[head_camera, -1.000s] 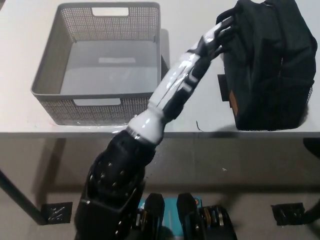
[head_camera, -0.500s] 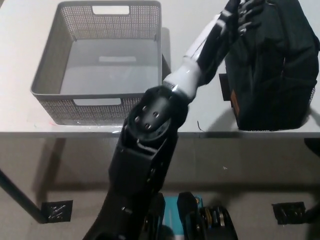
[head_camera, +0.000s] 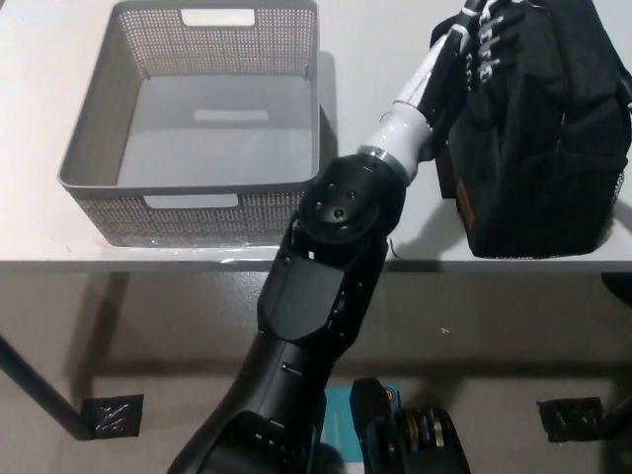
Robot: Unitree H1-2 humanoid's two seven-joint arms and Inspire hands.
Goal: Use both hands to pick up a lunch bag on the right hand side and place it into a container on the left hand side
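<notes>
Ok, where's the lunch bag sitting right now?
In the head view the black lunch bag stands on the white table at the right, near the front edge, right of the empty grey basket, with the left hand against its upper left side.

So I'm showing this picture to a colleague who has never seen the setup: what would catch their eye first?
Most striking is the robot's left arm, sweeping up from the bottom middle across the table edge to lay its white robot hand on the top left of the black lunch bag at the upper right. Next comes the grey mesh basket at the upper left, with nothing in it.
</notes>
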